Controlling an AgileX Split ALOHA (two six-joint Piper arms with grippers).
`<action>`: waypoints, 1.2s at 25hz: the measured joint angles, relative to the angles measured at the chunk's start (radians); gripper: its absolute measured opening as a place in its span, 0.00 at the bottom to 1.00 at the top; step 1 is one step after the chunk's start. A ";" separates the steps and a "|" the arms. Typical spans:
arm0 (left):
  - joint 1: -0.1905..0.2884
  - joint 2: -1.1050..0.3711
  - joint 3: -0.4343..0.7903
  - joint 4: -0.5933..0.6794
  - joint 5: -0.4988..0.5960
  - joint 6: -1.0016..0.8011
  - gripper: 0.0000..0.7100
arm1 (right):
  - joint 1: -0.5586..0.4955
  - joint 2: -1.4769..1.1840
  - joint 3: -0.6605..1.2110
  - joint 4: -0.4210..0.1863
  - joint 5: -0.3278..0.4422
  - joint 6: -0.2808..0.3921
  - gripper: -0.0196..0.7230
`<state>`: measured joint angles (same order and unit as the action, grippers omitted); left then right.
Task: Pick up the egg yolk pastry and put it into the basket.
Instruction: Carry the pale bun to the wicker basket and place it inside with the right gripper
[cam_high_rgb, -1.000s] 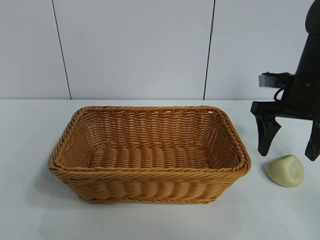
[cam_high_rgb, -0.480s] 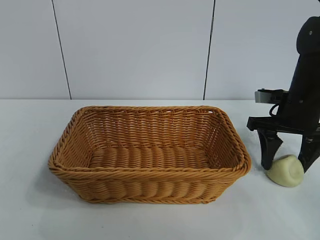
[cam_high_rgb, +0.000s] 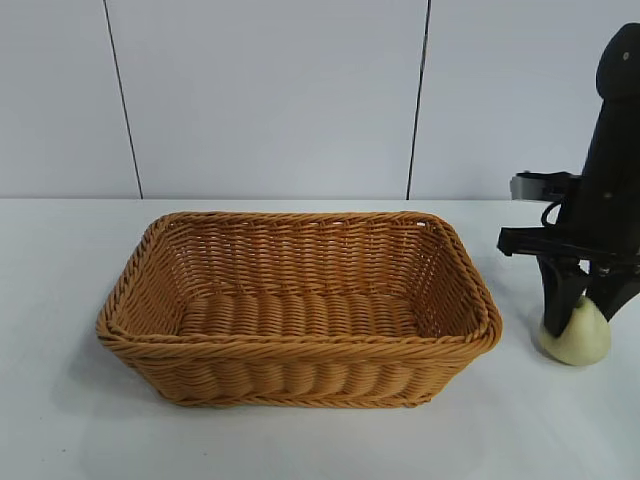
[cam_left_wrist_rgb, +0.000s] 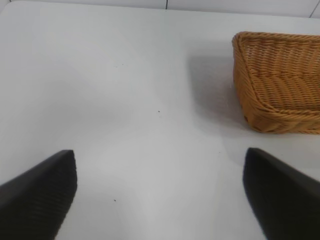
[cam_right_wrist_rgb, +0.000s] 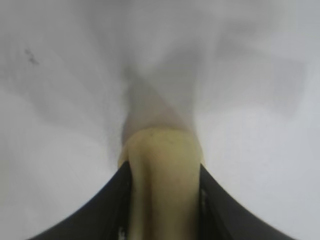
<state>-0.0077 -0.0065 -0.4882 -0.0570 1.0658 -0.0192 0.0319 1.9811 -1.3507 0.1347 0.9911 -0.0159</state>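
The egg yolk pastry (cam_high_rgb: 577, 335) is a pale cream-yellow lump above the white table, just right of the basket (cam_high_rgb: 300, 345). My right gripper (cam_high_rgb: 581, 312) stands over it, shut on it, squeezing it narrow between both fingers; it is just off the table. In the right wrist view the pastry (cam_right_wrist_rgb: 162, 185) fills the gap between the black fingers (cam_right_wrist_rgb: 107, 210). The orange-brown wicker basket is empty at the table's middle. My left gripper (cam_left_wrist_rgb: 160, 195) is open and empty above bare table, off the basket's left end (cam_left_wrist_rgb: 277, 80); it is out of the exterior view.
The white table (cam_high_rgb: 60, 420) runs back to a pale panelled wall. The basket's right rim (cam_high_rgb: 480, 300) lies a short way left of the right gripper.
The right gripper came down over the pastry and closed on it; the pastry now looks pinched taller and narrower. The basket has not moved.
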 joint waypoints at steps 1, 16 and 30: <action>0.000 0.000 0.000 0.000 0.000 0.000 0.98 | 0.000 -0.021 0.000 0.000 0.002 0.000 0.33; 0.000 0.000 0.000 0.000 0.000 0.000 0.98 | 0.080 -0.126 -0.271 0.014 0.108 0.000 0.33; 0.000 0.000 0.000 -0.001 0.000 0.000 0.98 | 0.509 -0.046 -0.274 0.015 -0.013 0.081 0.33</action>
<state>-0.0077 -0.0065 -0.4882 -0.0579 1.0658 -0.0192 0.5409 1.9355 -1.6252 0.1493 0.9784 0.0651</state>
